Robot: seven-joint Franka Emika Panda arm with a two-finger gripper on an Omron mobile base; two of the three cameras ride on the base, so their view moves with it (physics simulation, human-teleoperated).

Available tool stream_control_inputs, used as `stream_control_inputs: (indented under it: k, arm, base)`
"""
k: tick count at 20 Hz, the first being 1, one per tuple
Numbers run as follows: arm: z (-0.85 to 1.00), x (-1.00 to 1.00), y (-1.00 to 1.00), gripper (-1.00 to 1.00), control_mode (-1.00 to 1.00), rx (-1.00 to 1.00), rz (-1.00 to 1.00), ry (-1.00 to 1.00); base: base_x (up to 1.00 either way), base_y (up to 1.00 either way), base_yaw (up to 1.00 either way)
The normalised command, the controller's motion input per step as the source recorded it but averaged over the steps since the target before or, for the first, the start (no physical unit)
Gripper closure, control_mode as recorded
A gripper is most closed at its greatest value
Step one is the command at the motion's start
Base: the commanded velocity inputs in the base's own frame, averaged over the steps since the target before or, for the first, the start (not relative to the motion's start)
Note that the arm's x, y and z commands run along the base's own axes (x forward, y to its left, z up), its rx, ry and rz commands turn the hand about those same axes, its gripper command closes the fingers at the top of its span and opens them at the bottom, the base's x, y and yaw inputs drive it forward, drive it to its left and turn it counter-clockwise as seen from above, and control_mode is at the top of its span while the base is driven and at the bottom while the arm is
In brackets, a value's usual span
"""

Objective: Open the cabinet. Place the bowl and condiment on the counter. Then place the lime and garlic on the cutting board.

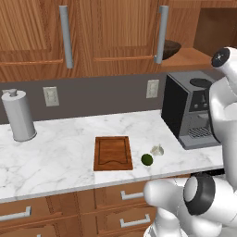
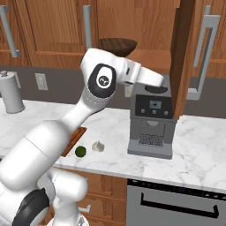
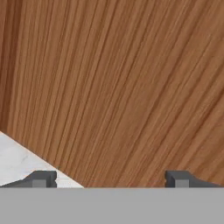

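Nearest the hand camera: gripper (image 3: 109, 179) fingertips set wide apart, released, nothing between them, facing reddish wood grain at close range; a sliver of white marble at 8 o'clock. Cabinet (image 2: 181, 57) door stood swung open, edge-on above the coffee machine (image 2: 151, 119) in the right base view. Bowl (image 2: 117, 45) sat on the open shelf, at 11 o'clock from the machine. Condiment could not be made out. On the counter (image 1: 60, 148): cutting board (image 1: 113, 152) lay bare; lime (image 1: 146, 159) just off its corner at 4 o'clock; garlic (image 1: 158, 150) just beside the lime at 1 o'clock. Grey canister (image 1: 17, 115) stood far off at 9 o'clock.
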Motion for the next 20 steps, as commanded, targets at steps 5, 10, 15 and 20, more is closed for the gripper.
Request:
stream_control_inputs:
  k: [5, 10, 15, 20]
  arm:
    - [0.01, 0.0, 0.43, -1.0, -1.0, -0.03, 0.05, -0.05]
    - [0.0, 0.0, 0.54, -1.0, -1.0, -0.01, 0.09, -0.04]
    - [0.01, 0.03, 0.45, -1.0, -1.0, 0.0, 0.12, -0.01]
    - [0.0, 0.1, 0.43, -1.0, -1.0, 0.0, 0.16, 0.0]
  base:
    - [0.0, 0.0, 0.0]
    - [0.0, 0.0, 0.0]
    - [0.0, 0.0, 0.0]
    - [0.0, 0.0, 0.0]
